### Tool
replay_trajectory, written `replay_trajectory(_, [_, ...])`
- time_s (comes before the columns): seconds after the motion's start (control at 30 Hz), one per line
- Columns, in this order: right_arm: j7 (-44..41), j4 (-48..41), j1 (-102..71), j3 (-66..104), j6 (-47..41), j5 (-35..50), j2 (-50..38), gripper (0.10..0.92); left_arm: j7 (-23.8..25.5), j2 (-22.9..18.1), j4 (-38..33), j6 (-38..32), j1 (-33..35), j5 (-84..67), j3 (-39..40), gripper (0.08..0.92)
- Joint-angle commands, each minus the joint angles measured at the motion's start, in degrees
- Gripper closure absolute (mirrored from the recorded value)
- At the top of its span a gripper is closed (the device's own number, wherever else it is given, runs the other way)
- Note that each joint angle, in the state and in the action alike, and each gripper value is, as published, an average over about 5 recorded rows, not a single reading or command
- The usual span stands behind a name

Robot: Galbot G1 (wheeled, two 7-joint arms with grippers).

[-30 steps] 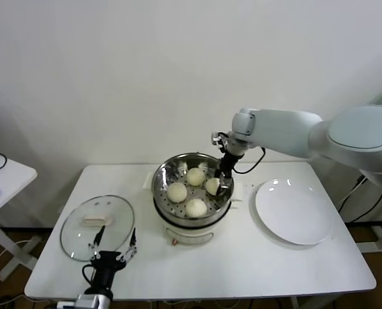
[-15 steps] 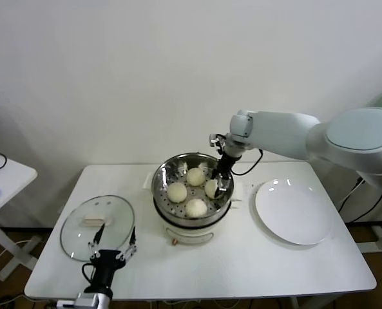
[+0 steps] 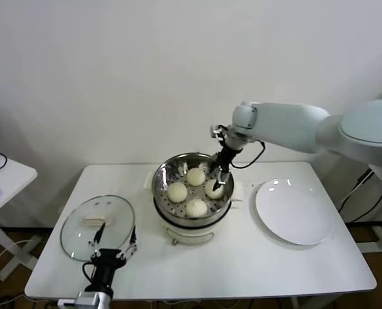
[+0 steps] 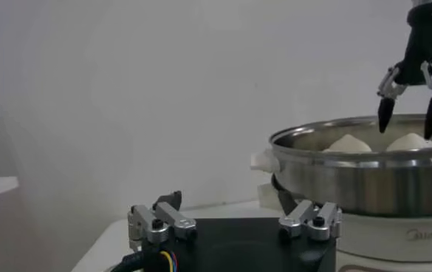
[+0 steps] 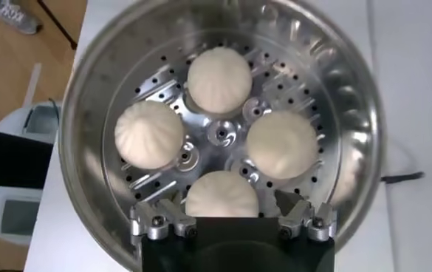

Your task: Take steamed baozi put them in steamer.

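My right tool [image 3: 217,174] hangs over the back-right part of the steamer [image 3: 160,187], which sits mid-tabletop toward the back edge. Its prongs are spread and hold nothing. The bun it sits closest to [image 3: 214,188] lies just below the tips, not touching as far as I can judge. All four steamed baozi [image 5: 218,78] rest on the perforated tray inside (round things, so no long axis to line up with). From the right wrist cam they form a ring around the centre boss. So the relation that matters now is straight up-down: tool directly above the pot, buns beneath it, and I'd say the way out is vertical before anything sideways.

The white plate [image 3: 295,212] near the right edge looks bare, so I judge the loading done. Left tool [image 3: 114,248] is parked at the front-left corner beside the glass lid [image 3: 97,226], prongs apart, well away from the pot.

Hard to see: right wrist cam cuts off the nearest bun [image 5: 221,198] behind the tool body; left wrist cam shows only bun tops over the rim.
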Motion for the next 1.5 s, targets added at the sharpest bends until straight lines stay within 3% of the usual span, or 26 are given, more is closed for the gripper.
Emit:
replay_trajectory(0.03, [5.6, 9.1, 5.2, 10.1, 0.4, -2.8, -11.6, 0.203, -0.1, -0.1, 0.6, 0.3, -1.3, 0.0, 0.1, 0.177])
replay_trajectory(0.2, [17.6, 19.1, 4.5, 15.7, -3.4, -7.5, -21.8, 0.203, -0.3, 1.0, 0.7, 0.5, -2.0, -0.2, -0.1, 0.177])
replay_trajectory(0.53, [29.3, 30.3, -8.9, 32.9, -4.5, -14.0, -40.3, 0.203, 0.0, 2.5, 0.5, -0.2, -2.9, -1.9, -1.0, 0.177])
replay_trajectory(0.67, [35.2, 33.9, -21.7, 46.6, -2.7, -17.0, -46.2, 0.203, 0.4, 2.3, -0.3, -1.7, -2.2, -1.6, -2.0, 0.177])
replay_trajectory(0.9, [42.0, 39.3, -58.3, 84.7, 1.6, -25.2, -51.1, 0.203, 0.7, 1.6, -1.5, -1.6, -1.1, -1.4, -2.2, 0.177])
replay_trajectory(1.03, [42.3, 42.6, -81.4, 108.6, 2.7, -28.6, -48.9, 0.203, 0.8, 1.2, -2.9, -0.6, -0.5, -2.1, -1.5, 0.177])
replay_trajectory(1.17, [42.2, 46.0, -99.8, 128.9, 3.8, -31.6, -40.5, 0.203, 1.0, 1.5, -2.5, -0.3, -1.0, -2.1, -1.9, 0.177])
replay_trajectory(1.5, [41.7, 53.8, -119.1, 146.3, 9.4, -41.8, -16.1, 0.203, 1.8, 1.4, -4.5, 1.9, 0.2, -4.2, -1.6, 0.177])
